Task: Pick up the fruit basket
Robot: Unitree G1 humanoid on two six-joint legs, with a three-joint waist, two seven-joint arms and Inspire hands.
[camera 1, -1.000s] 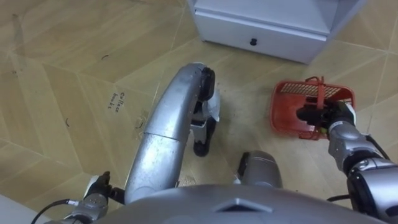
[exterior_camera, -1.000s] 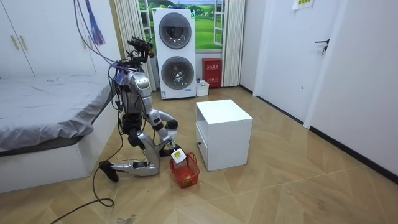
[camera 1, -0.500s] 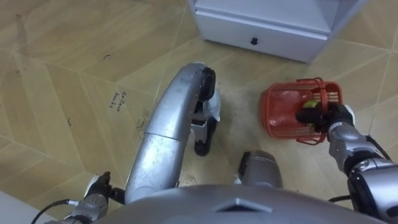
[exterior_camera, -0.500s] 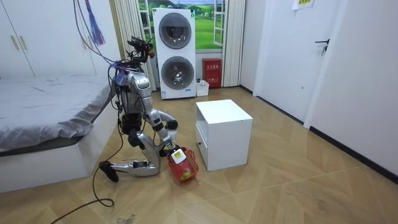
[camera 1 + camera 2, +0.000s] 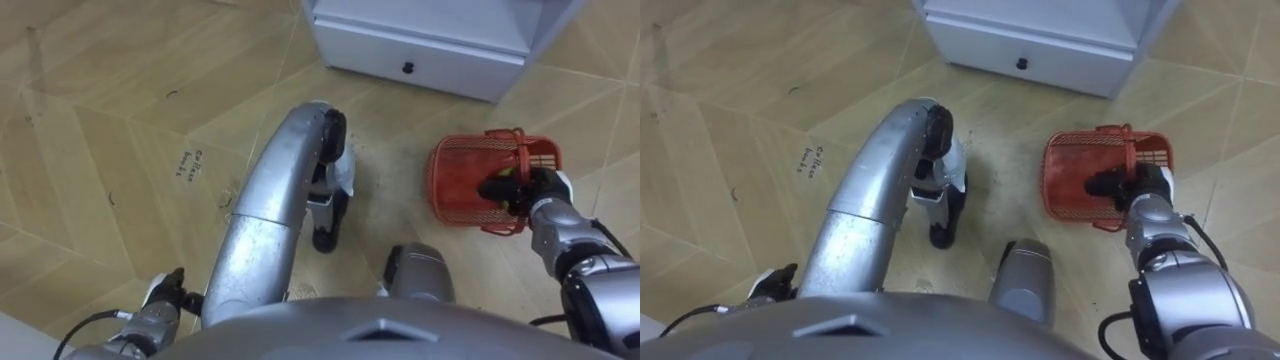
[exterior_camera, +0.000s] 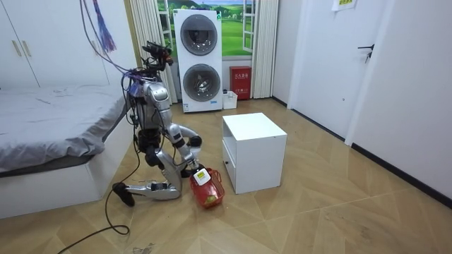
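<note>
Fruit basket: red mesh, at about 3 o'clock in your eye view. It's just off the front of the white cabinet, which sits at 12 to 1 o'clock.
Right hand: clenched round the basket's handle, coming in from the basket's 4 o'clock side.
What changed: a second ago it sat flat on the floor with the handle up. Now it's tipped so the mouth faces you, and the room view shows it hitched up and drawn in toward the kneeling robot.
What that means: looks like your grab took and the lift has started, but it's barely off the floor, if at all.
Left hand: down at 7 o'clock, idle. It's released.
Watch out: that tilt could roll the contents out, so level it as you raise.
</note>
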